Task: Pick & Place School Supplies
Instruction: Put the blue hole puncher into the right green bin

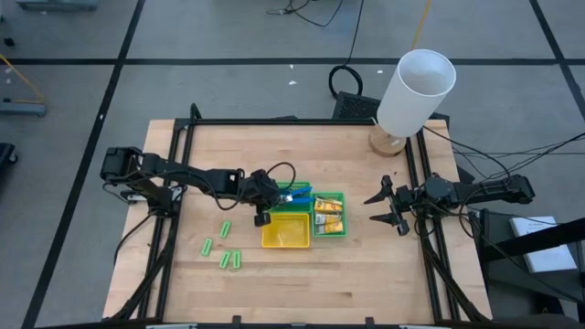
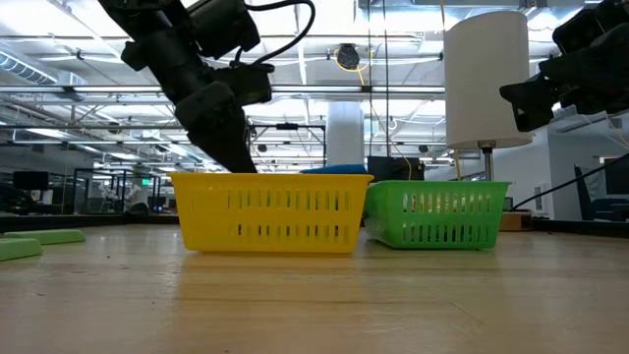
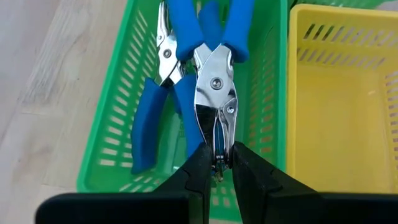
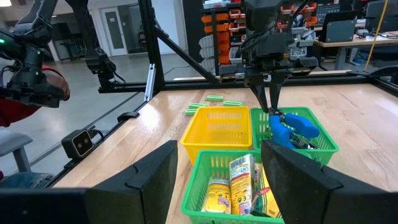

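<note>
My left gripper (image 3: 217, 158) is shut on a blue-handled plier-like tool (image 3: 214, 68) over a green tray (image 3: 118, 124), where another such tool (image 3: 155, 106) lies. That tray (image 1: 306, 190) sits on the far side of the yellow tray (image 1: 285, 230). Yellow-orange packets (image 4: 239, 180) stand in a second green tray (image 1: 343, 219) to the right. Several light-green sticks (image 1: 224, 247) lie on the table left of the yellow tray. My right gripper (image 1: 388, 208) waits open at the table's right edge, holding nothing. My left gripper pinches the tool's shiny metal nose (image 3: 216, 134) between its two fingers (image 3: 199, 165), right at the nose's tip. The fingers slant down from the table's left, in line with the tool. The blue handles (image 4: 289, 127) point away into the green tray; whether they rest there, I cannot tell.
A big white cylinder (image 1: 416, 91) stands on a round base at the table's far right corner. A black frame (image 1: 274, 121) runs along the table's far edge and sides. Bare wood (image 1: 302, 292) lies between the trays and the near edge.
</note>
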Available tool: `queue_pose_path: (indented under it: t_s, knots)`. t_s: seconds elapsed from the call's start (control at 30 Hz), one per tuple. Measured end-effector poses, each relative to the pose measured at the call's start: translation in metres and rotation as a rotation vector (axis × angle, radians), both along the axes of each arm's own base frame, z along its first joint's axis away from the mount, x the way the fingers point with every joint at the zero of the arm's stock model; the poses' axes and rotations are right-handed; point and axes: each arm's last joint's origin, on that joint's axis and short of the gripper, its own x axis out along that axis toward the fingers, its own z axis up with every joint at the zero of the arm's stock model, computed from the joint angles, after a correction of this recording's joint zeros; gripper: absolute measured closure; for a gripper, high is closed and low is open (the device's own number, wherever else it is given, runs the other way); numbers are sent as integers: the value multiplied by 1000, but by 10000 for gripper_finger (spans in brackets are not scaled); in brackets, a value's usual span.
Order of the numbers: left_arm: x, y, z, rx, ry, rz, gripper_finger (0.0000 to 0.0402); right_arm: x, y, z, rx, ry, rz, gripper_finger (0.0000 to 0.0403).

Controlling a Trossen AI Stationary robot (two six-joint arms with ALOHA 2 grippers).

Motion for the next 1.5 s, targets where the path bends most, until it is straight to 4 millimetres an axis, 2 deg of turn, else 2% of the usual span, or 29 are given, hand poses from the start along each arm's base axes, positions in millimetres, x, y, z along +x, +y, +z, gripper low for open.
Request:
queue_pose_path:
  t_s: [1.03, 1.33, 1.5]
  knots:
    - [-1, 0, -1, 6, 11, -6, 355, 0, 0, 0, 0, 0, 0, 177]
    - [-10, 0, -19, -6, -36, 7, 355, 0, 0, 0, 0, 0, 0, 177]
    - [-11, 0, -22, -1, -41, 2, 355, 0, 0, 0, 0, 0, 1, 177]
